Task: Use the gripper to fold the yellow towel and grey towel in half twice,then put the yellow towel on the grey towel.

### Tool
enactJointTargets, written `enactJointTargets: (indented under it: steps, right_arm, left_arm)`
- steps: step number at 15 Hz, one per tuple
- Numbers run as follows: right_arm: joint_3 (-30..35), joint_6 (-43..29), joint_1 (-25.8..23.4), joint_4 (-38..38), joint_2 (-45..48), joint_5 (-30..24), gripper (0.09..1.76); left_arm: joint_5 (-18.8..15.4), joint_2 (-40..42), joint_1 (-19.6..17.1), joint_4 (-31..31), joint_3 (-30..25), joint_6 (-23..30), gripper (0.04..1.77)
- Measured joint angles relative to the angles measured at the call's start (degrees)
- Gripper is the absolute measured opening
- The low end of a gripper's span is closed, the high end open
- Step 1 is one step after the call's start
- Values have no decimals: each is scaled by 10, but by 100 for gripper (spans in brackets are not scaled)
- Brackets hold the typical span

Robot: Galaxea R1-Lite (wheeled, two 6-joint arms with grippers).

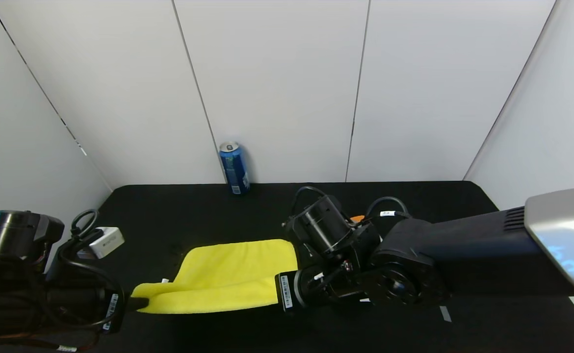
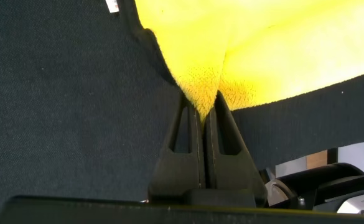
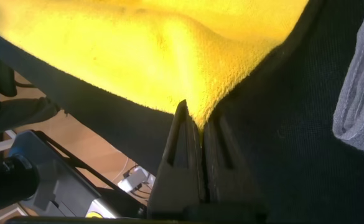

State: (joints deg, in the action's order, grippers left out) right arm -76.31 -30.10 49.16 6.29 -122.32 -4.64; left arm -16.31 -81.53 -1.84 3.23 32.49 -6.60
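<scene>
Yellow towel: I see the yellow towel (image 1: 228, 277) lying on the black table (image 1: 179, 215), in front of the blue can (image 1: 234, 168) and nearer to me. It looks folded over once, with two layers showing at its near edge.
Left claw: My left gripper (image 2: 205, 112) is pinched tight on the corner of the yellow towel farthest to the left of the can. A bit of yellow fluff is squeezed between its fingers (image 2: 185, 134).
Right claw: My right gripper (image 3: 201, 124) is pinched tight on the other near corner, the one to the right of the can. In the head view, the arm hides that corner.
Grey towel: I see only a bit of the grey towel (image 3: 359, 87), in the right wrist view, lying just beside the yellow one, on the side away from the left gripper.
White box: The small white box (image 1: 106, 241) is a camera fixed on my left arm.
Step now: I think I am folding the yellow towel, holding both near corners.
Next move: I think both claws should lift together and carry the near edge toward the can, keeping it straight, then let go.
</scene>
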Motion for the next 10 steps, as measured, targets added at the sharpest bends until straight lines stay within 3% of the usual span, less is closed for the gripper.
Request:
enactJointTargets:
  steps: [7,10]
  right_arm:
    - [0,0,0,0,0,0,14]
    - [16,-9,15,3,45,-1,14]
  left_arm:
    - [0,0,0,0,0,0,12]
    - [1,45,0,5,-25,0,12]
